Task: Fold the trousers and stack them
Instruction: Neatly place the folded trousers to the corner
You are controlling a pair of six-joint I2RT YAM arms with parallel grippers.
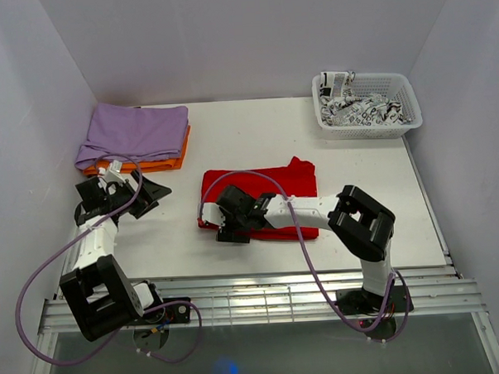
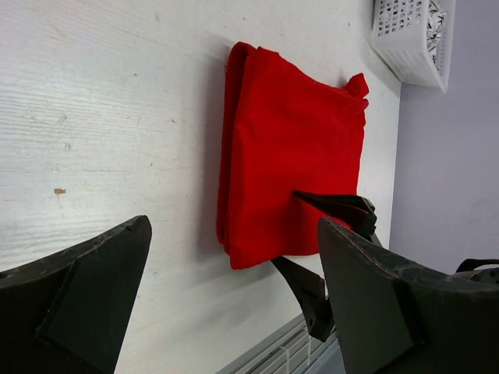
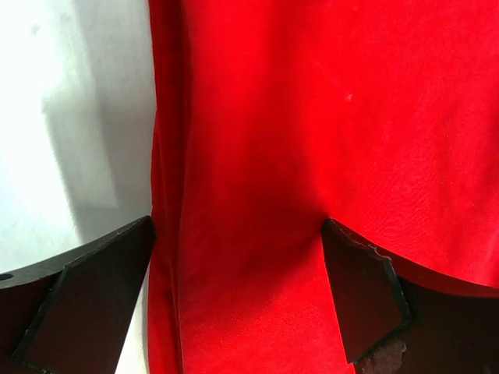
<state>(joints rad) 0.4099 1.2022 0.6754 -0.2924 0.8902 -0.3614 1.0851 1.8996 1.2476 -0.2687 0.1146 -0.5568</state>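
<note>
Right gripper agape over folded trousers, perhaps touching; left gripper agape; basket far

Top view: bright, even, diffuse light; soft short shadows. Right wrist: table overexposed at 10 o'clock, grey shadow beside the trousers. Left wrist: fingers soft at 5 and 7 o'clock.

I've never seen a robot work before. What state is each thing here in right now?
trousers: folded flat, not on the cloth pile.
left gripper: open, empty.
right gripper: open, over the trousers' folded edge.
purple cloth: folded, lying on the orange cloth.
orange cloth: folded, underneath.
white basket: upright, holding the patterned cloth.
</note>
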